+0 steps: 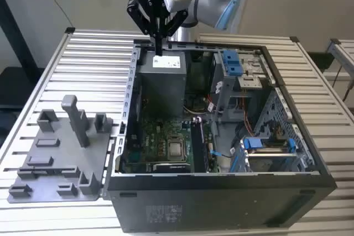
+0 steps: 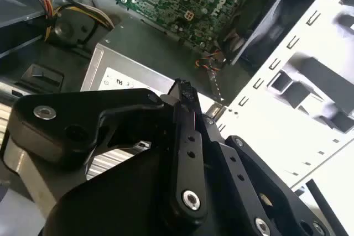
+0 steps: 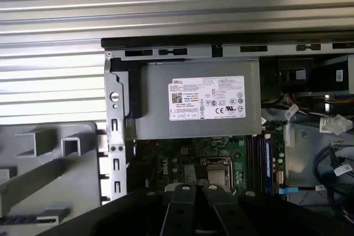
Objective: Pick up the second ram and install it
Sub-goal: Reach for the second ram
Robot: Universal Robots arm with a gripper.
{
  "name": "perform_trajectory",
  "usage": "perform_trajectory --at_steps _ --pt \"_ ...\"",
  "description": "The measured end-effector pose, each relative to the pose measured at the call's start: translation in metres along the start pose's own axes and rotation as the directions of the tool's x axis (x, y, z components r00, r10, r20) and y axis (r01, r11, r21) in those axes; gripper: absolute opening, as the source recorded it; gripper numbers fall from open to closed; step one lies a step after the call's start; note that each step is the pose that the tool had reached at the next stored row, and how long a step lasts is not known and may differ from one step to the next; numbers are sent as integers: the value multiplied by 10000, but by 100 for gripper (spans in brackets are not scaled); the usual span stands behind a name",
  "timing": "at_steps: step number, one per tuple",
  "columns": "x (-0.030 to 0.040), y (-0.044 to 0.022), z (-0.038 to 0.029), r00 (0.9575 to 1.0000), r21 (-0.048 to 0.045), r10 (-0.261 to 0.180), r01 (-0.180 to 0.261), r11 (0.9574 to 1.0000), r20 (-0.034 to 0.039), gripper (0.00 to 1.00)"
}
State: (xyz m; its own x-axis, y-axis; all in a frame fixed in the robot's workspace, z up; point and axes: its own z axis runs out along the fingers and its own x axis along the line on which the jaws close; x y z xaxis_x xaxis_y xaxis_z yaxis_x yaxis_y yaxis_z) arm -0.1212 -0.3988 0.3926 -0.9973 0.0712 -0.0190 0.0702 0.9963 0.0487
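Gripper over power supply (jaws together)

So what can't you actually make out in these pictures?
- Memory slots: in the first wrist view the gripper's own body covers their lower ends, so I can't tell if they are filled or empty.
- Grey fixture tray: the first wrist view's edge cuts the tray off.
- Motherboard: in the exterior view the case wall hides its near edge.
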Motion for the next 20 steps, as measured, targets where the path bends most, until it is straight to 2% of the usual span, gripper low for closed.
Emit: perform_trajectory --at_steps 20 --pt "16 -2 -1 10000 -4 2 -2 10000 -5 11"
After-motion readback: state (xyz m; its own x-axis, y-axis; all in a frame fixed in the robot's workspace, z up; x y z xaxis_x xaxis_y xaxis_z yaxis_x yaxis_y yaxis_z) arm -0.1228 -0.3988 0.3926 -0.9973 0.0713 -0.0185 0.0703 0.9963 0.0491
